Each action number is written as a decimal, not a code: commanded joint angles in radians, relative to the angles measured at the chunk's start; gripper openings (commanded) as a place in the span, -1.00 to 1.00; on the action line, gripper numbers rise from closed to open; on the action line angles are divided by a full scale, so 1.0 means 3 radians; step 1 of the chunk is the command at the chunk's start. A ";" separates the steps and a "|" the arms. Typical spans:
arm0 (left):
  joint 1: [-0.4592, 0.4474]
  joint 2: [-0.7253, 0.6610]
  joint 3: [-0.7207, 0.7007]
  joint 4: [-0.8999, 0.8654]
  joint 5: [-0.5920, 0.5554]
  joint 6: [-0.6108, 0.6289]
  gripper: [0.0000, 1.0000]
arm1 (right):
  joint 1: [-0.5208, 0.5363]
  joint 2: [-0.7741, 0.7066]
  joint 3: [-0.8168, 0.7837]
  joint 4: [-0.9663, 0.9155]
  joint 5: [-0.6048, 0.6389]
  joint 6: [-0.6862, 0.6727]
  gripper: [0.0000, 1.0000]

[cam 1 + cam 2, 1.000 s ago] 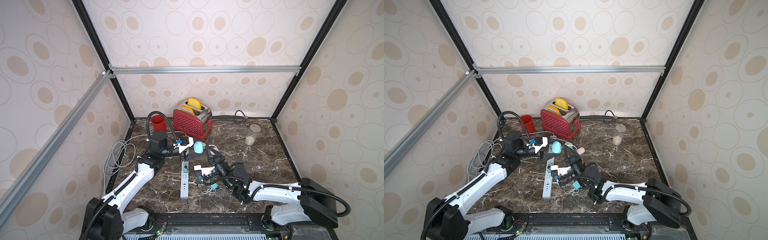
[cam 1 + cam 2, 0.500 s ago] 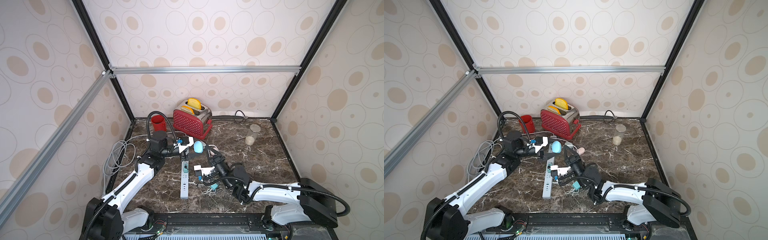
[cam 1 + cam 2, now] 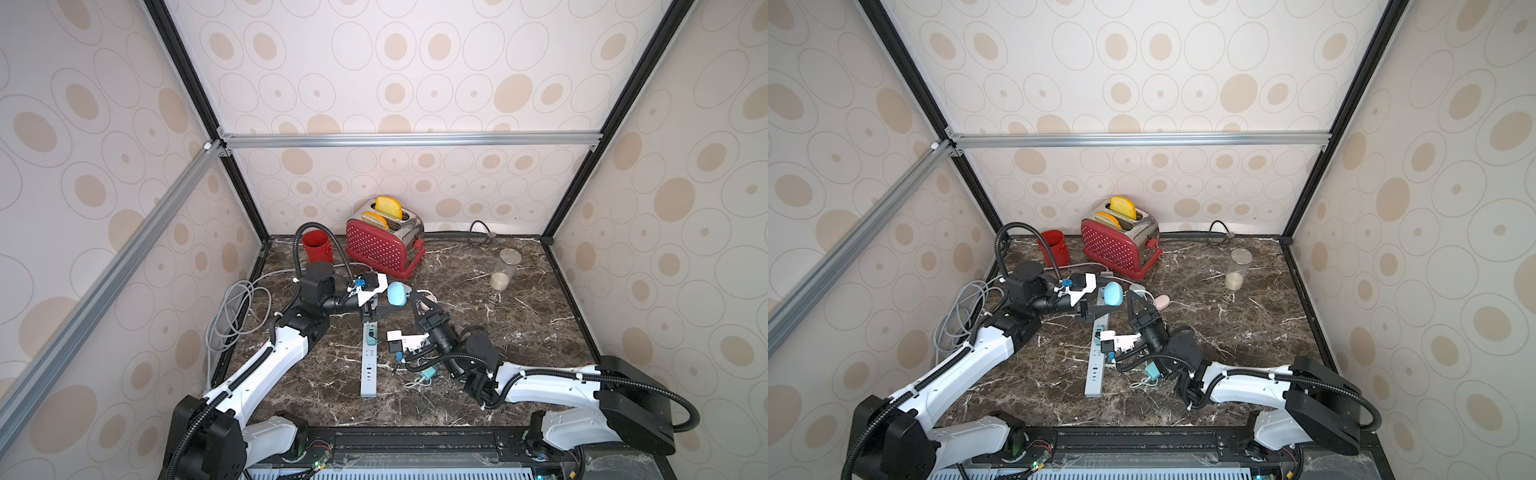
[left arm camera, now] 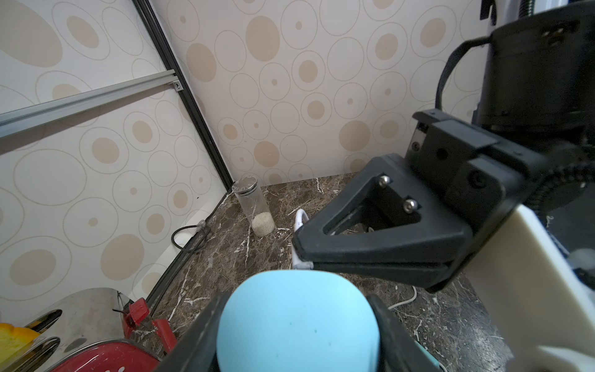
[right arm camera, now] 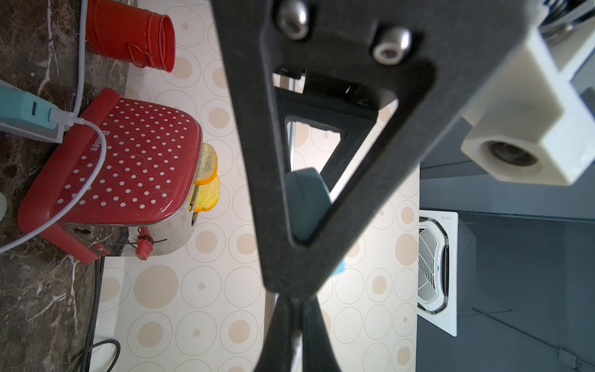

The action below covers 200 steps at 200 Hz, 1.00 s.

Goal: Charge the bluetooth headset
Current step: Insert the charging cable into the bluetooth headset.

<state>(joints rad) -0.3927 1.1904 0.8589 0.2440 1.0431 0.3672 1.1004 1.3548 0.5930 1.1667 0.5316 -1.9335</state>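
**Blue case held, white cable pinched**

The left end effector (image 3: 392, 300) grips the light blue egg-shaped headset case (image 4: 297, 322) between its two black fingers, above the dark marble table (image 3: 519, 332). The right end effector (image 4: 301, 256) is squeezed tight on the thin white charging cable (image 4: 298, 216). Its tip is just beside the case.

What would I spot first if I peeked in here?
Probably the red polka-dot toaster at the back of the marble table, with yellow toast sticking out of its top. Next, the light blue case near the middle, pinched in the left gripper.
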 commanded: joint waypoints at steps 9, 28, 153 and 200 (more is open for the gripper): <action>-0.0031 -0.0013 0.0067 -0.0064 0.0000 0.0063 -0.11 | 0.0056 0.0062 0.0170 0.0099 0.0029 0.0019 -1.00; -0.0051 -0.0020 0.0096 -0.0164 -0.0036 0.0095 -0.11 | 0.0070 0.0118 0.0256 0.0048 0.0110 0.0053 -1.00; -0.0227 0.0055 0.0249 -0.0525 -0.0353 0.0185 -0.18 | 0.0179 0.0140 0.0212 0.0046 -0.0065 0.0457 -1.00; -0.0256 0.0075 0.0354 -0.0813 -0.0242 0.0339 -0.18 | 0.0179 0.0087 0.0155 0.0067 -0.0284 0.0480 -1.00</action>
<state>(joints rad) -0.4301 1.1950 0.9195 0.0643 0.9165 0.4175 1.1191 1.4071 0.6338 1.1313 0.6250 -1.8145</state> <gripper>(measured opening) 0.615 0.069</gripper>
